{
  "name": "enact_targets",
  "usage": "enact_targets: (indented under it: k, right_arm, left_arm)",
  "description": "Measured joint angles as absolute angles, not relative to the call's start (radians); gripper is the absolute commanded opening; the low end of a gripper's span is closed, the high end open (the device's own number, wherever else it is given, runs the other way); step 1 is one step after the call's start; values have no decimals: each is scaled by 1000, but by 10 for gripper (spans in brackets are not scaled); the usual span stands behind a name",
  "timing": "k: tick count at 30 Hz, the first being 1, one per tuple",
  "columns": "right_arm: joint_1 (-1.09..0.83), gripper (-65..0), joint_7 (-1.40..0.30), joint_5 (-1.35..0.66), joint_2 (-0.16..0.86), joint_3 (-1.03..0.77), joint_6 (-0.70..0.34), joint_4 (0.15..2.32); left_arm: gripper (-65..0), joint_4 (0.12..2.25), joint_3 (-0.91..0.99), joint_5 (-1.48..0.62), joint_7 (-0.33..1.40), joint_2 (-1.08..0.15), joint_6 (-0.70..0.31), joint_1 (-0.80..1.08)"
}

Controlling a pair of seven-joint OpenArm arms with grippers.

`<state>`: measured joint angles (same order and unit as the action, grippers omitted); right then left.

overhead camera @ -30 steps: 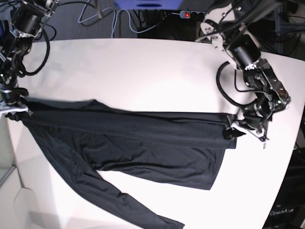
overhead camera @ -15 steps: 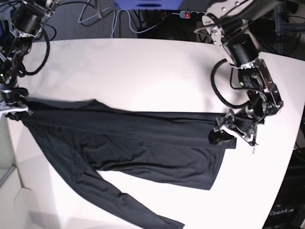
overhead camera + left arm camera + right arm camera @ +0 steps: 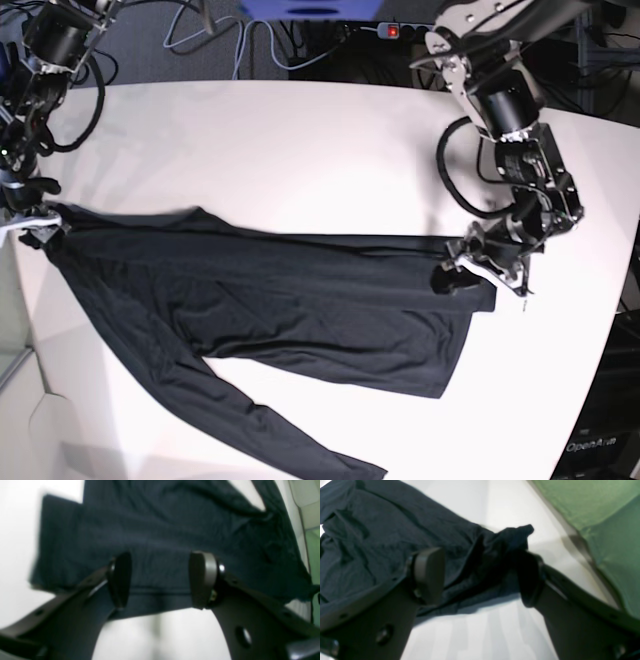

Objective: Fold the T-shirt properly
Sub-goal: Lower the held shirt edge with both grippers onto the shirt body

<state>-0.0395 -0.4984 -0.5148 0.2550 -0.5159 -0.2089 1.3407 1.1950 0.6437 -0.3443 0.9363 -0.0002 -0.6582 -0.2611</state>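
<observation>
White and smooth, the surface (image 3: 300,150) carries one garment, and behind its far edge we see grey and black cables (image 3: 215,35) and a power strip (image 3: 395,30) with a red light.

Left hand (image 3: 160,580): we see its two dark oval pads (image 3: 120,578) spread apart above the hem of the T-shirt (image 3: 300,300), with flat cloth visible across the gap between them; nothing is gripped. In the base view this hand (image 3: 470,270) hangs at the garment's right end, beside a small square corner of cloth.

Right hand (image 3: 480,577): its two pads (image 3: 430,575) stand wide apart; a bunched, wrinkled fold of the garment lies between them and touches the far pad, but the pads do not pinch it. In the base view this hand (image 3: 30,215) sits at the garment's left end, near the surface's left edge.

T-shirt: one, black, of thin, faintly shiny fabric, folded into a long band lying across the middle of the surface from hand to hand. One long sleeve trails diagonally toward the near edge. The band is mostly smooth, with fine creases along its upper fold. A green panel (image 3: 595,510) borders the surface in the right wrist view.
</observation>
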Motion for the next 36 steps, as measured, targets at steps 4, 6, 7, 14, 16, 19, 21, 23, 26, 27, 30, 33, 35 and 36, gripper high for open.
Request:
enact_targets:
  k: [4,6,7,14,16,19,21,23,26,27,30,33,35,36]
  right_arm:
    - [-44,-212,-501,-514,266,-516,-209,1374]
    - [-53,-212,-498,-517,269,-513,-209,1409]
    - [-59,-212,-500,-518,268,-513,-209,1430]
    - [-61,-255,-496,-516,265,-415,-209,1456]
    - [-57,-371,-495,-524,263,-389,-209,1448]
    - [-47,-606,-495,-516,266,-363,-208,1413]
    - [-32,-650,-490,-523,266,-346,-209,1370]
    - [-19,-640,-497,-521,266,-345,-208,1330]
    - [-14,-647,-493,-515,271,-345,-209,1295]
    - [-11,-647,-490,-518,272,-345,-209,1279]
    - [-9,-647,-498,-514,282,-342,-209,1246]
    - [-6,-647,-490,-518,287,-333,-209,1241]
    - [-5,-647,-489,-518,288,-333,-209,1237]
    - [-6,-647,-490,-518,288,-333,-209,1236]
  left_arm:
    - [-298,1180,644,-345,881,0,-658,-260]
    - [-298,1180,642,-346,878,0,-659,-260]
    - [-298,1180,642,-345,878,0,-658,-260]
    - [-298,1180,640,-345,878,0,-658,-260]
    - [-302,1180,612,-344,877,-6,-658,-260]
    - [-389,1179,558,-343,852,-23,-658,-260]
    - [-496,1180,541,-346,841,-25,-659,-260]
    - [-585,1180,534,-345,849,-22,-658,-260]
    - [-634,1159,533,-351,848,-39,-662,-262]
    - [-634,1140,533,-349,844,-49,-661,-265]
    - [-635,1050,534,-344,828,-74,-658,-270]
    - [-635,982,534,-344,785,-87,-663,-270]
    - [-635,951,534,-325,764,-95,-665,-284]
    - [-635,949,533,-302,751,-94,-665,-288]
